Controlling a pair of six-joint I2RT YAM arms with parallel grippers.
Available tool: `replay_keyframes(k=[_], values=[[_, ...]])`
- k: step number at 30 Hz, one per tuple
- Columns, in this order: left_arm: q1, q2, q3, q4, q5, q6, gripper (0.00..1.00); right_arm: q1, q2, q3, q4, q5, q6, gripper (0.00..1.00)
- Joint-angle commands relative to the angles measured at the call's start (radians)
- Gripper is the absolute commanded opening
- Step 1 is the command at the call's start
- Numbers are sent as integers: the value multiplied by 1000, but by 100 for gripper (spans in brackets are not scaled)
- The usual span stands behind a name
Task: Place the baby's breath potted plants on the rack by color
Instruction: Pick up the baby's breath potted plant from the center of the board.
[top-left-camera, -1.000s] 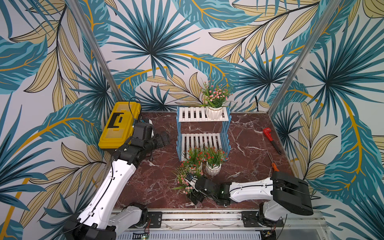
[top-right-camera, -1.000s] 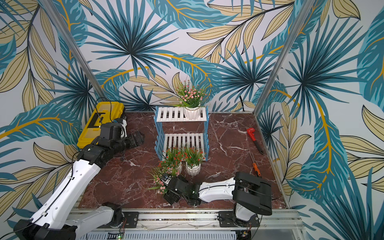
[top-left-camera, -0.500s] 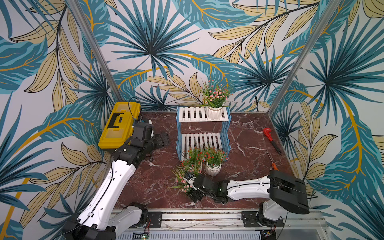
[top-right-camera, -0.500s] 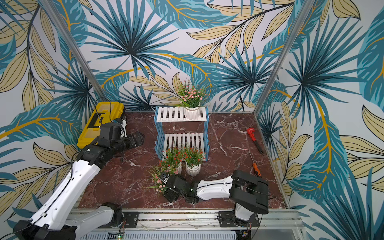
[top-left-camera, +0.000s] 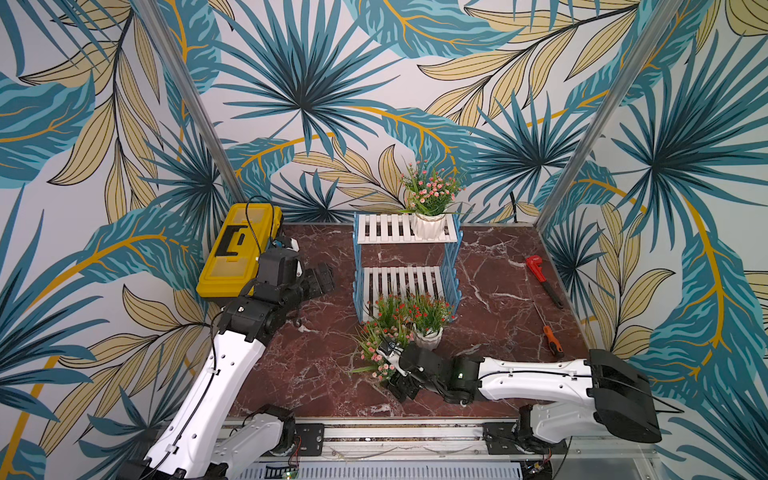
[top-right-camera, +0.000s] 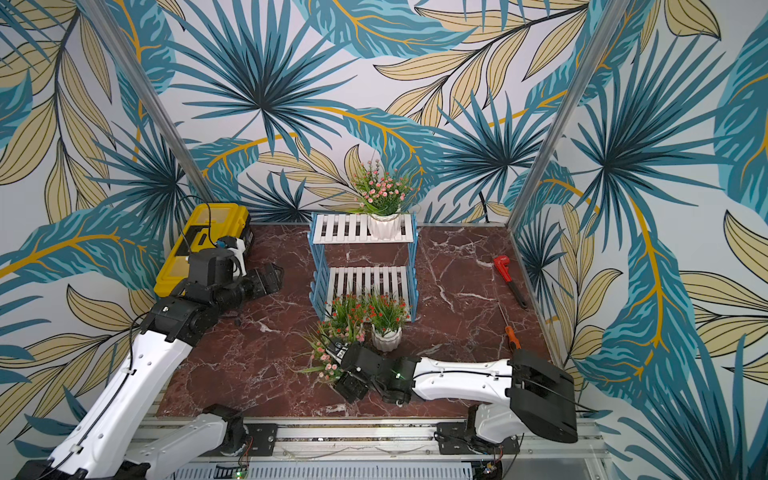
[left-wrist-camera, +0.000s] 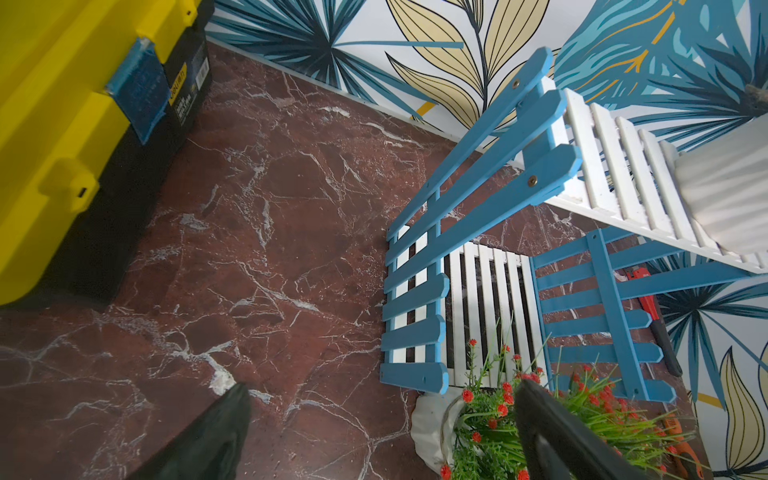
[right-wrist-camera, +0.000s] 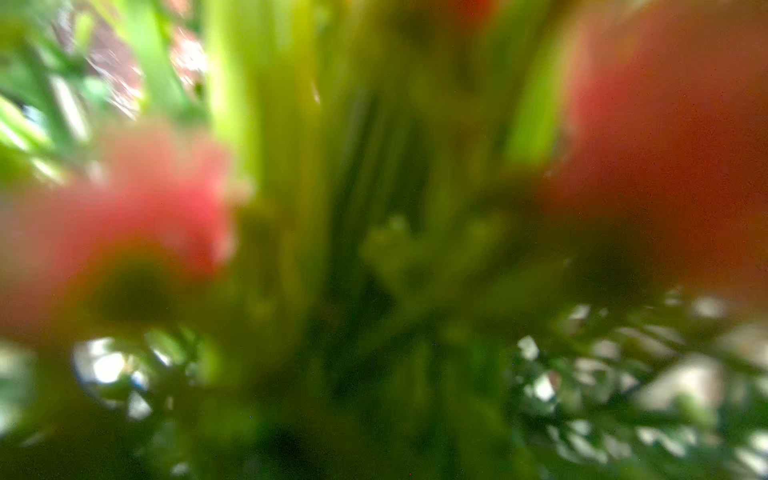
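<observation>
At the far left, the yellow toolbox (top-left-camera: 239, 253) sat against the side wall near the back corner. Just beside it you held the left gripper (top-left-camera: 322, 281) over the marble tabletop (top-left-camera: 316, 365), aimed toward the rack. The left wrist view showed its fingers (left-wrist-camera: 216, 428) spread wide with nothing between them.

The rack (top-left-camera: 453, 266) stood at the middle of the table's back edge. On its upper shelf (top-left-camera: 384, 229), a pink-flowered plant (top-left-camera: 432, 195) stood upright at the right end. Just in front of the lower shelf (top-left-camera: 399, 282), on the tabletop, the left red-flowered plant (top-left-camera: 390, 309) and the right red-flowered plant (top-left-camera: 430, 311) stood side by side with their foliage touching. Only the white pot (top-left-camera: 428, 338) of the right one showed in both top views.

Nearer the front edge, the second pink-flowered plant (top-left-camera: 380, 353) leaned its sprigs out to the left, close against the red pair, with its pot hidden. You had the right gripper (top-left-camera: 401, 384) low at this plant's base, the arm stretched across the front of the table from the right. I could not tell whether those jaws were spread or pressed together. The top views hid the fingertips, and the right wrist view gave only a blur of green stems and pinkish-red blobs.

Along the right edge lay a red pipe wrench (top-left-camera: 544, 280). An orange-handled screwdriver (top-left-camera: 550, 336) lay just in front of it.
</observation>
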Motion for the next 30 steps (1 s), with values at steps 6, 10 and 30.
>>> replay_keyframes(k=[6, 10, 30], values=[[-4, -79, -62, -8, -69, 53, 99, -2, -114, 206, -229, 32, -16, 27], [-5, -94, -83, -7, -72, 58, 100, -14, -83, 416, -379, 34, -76, 26], [-5, -235, -185, -5, -62, 52, 99, -329, 418, 1368, -691, 49, -254, 27]])
